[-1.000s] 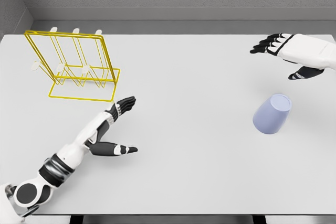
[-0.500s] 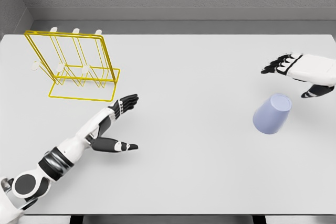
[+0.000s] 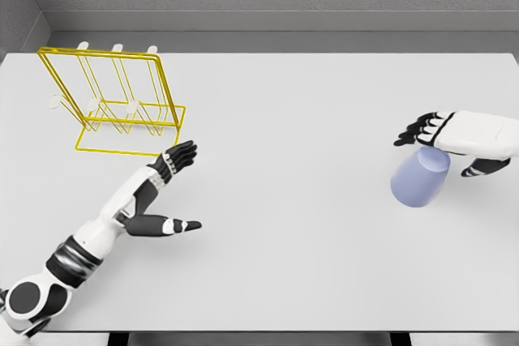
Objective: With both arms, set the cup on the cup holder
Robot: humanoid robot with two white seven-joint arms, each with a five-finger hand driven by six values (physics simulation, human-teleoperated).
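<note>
since half a second ago the right hand (image 3: 454,137) has dropped lower and come in over the cup (image 3: 419,177), and the left hand (image 3: 166,188) has slid a little toward the rack (image 3: 113,103); the cup and rack have not moved. there is one cup, pale lavender, standing upside down on the table (image 3: 292,119) at the right side, its flat base pointing up and toward the right hand. the right hand hovers just over the upper end of the cup, palm down, black fingers (image 3: 418,130) stretched out to the left and the thumb (image 3: 478,169) hanging off to the right of the cup; the hand is wide and holds nothing, and whether it touches the cup cannot be told. there is one rack, a yellow wire cup holder, standing upright at the far left of the table, with three white-tipped pegs along its top and more white tips lower down inside the frame. the left hand lies near the rack's front corner, apart from it, fingers (image 3: 180,154) spread and pointing toward the rack, thumb (image 3: 170,225) stuck out to the right; it too is wide and holds nothing. two arms show, both white, the left one coming in from the lower left corner, the right one from the right edge. cup and rack are well apart, on opposite sides of the table.
</note>
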